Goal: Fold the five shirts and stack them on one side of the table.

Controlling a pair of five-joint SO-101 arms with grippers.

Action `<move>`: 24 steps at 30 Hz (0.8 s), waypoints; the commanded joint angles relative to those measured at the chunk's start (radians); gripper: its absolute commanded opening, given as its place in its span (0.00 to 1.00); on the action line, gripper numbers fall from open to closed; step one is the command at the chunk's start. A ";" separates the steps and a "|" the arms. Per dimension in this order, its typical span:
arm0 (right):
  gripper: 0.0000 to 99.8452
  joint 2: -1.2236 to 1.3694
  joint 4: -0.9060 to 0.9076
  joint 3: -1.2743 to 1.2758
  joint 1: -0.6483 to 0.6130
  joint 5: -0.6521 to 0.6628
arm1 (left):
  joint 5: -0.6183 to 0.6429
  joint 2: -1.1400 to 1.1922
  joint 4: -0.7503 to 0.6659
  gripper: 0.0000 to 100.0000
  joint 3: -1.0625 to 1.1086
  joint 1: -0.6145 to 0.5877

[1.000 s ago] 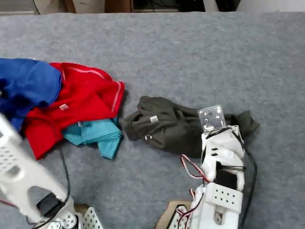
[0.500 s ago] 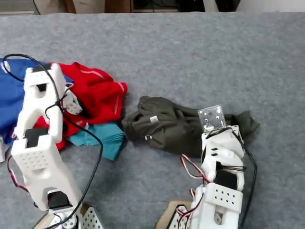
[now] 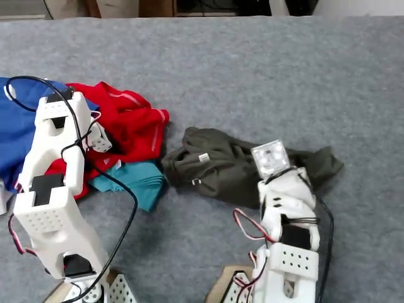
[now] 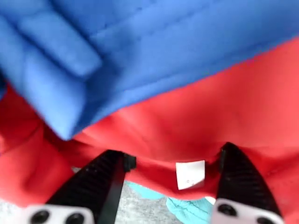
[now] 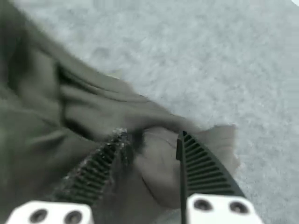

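**Both grippers open over unfolded shirts**

In the left wrist view we see the left gripper (image 4: 173, 163) with its fingers spread wide. Between them lies the hem of the red shirt (image 4: 224, 116) and its white label (image 4: 190, 175). The tips sit right at the cloth, but nothing is pinched, and we cannot tell whether they press on it.

The right gripper (image 5: 149, 144) has its fingers parted about half as far. They hover over the creased cloth of the olive shirt (image 5: 70, 116), with a fold beneath the gap and nothing gripped.

From the high view, the shirts lie loose on the grey table (image 3: 252, 69), none of them folded. The red shirt is crumpled at about 9 o'clock on the table. The blue shirt (image 3: 16, 136) overlaps the red shirt's 9 o'clock side, and the left arm (image 3: 53, 164) reaches across both. The teal shirt (image 3: 142, 183) pokes out from under the red one at its 5 o'clock edge, bunched into a small wedge.

The olive shirt is a long, rumpled heap near the table's centre, toward 5 o'clock. It lies just beside the teal shirt at that shirt's 3 o'clock. A small tag (image 3: 203, 157) shows on top of it. The right arm (image 3: 287, 214) comes in from 6 o'clock and covers the olive shirt's 4 o'clock part.
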 commanded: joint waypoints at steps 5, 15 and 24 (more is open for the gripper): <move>0.16 -0.120 0.083 0.002 -0.016 0.006 | -0.046 0.030 0.000 0.25 -0.012 0.025; 0.16 -0.153 0.120 0.002 -0.016 0.008 | -0.044 0.030 -0.018 0.13 -0.018 0.018; 0.16 -0.148 0.120 0.002 -0.022 0.008 | -0.044 0.031 -0.041 0.02 -0.012 0.000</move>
